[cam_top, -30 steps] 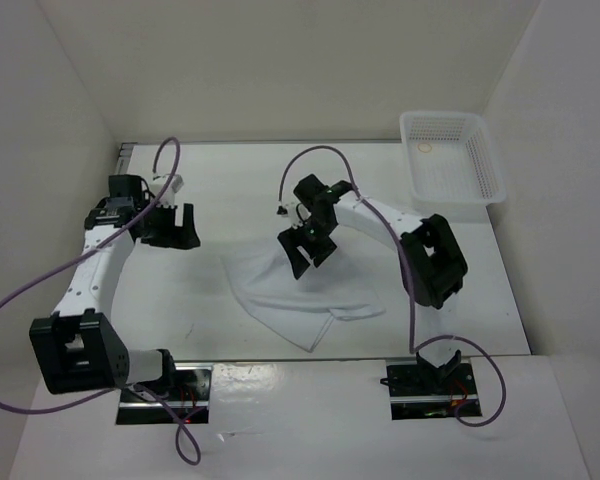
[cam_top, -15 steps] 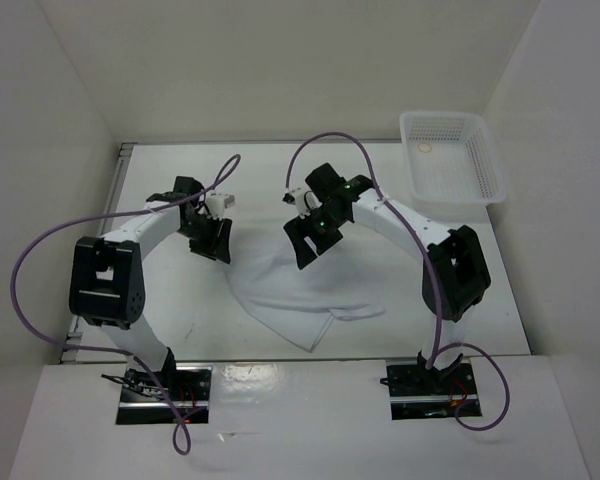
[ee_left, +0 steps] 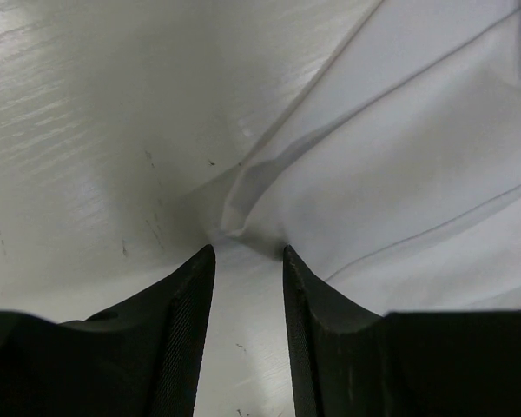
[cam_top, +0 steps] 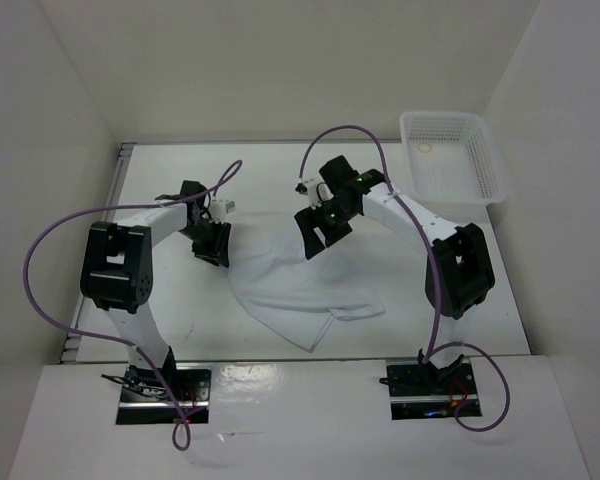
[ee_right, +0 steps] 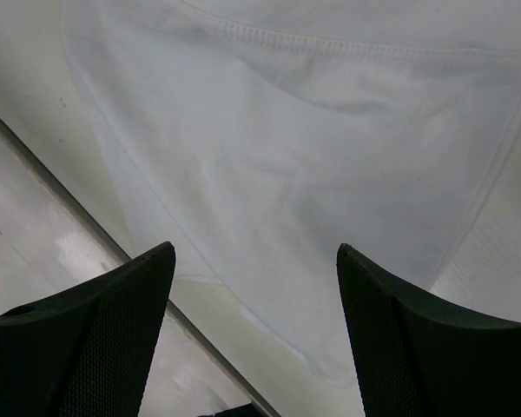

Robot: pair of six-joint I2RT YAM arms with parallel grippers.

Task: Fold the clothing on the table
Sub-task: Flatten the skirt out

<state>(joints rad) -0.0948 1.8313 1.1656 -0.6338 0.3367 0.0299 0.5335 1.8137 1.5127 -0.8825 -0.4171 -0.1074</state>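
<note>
The clothing point(cam_top: 292, 292) is a white fabric piece lying crumpled on the table point(cam_top: 180, 310), between the two arms. My left gripper point(cam_top: 213, 246) is low at the clothing's left corner. In the left wrist view its jaws stand partly apart with only bare table between them, and the clothing's folded corner point(ee_left: 232, 219) lies just past the fingertips point(ee_left: 204, 259). My right gripper point(cam_top: 321, 231) hovers over the clothing's far edge. Its jaws are wide open point(ee_right: 254, 254) above a hemmed stretch of the clothing point(ee_right: 321, 148), and nothing is held.
A white plastic mesh basket point(cam_top: 472, 190) stands at the table's back right corner. White walls close in the table on three sides, with a thin rail point(cam_top: 121, 160) at the back left. Purple cables loop over both arms.
My left arm has come down to the clothing's left corner, and its jaws have narrowed. My right gripper has shifted a little back and right, still wide open.
</note>
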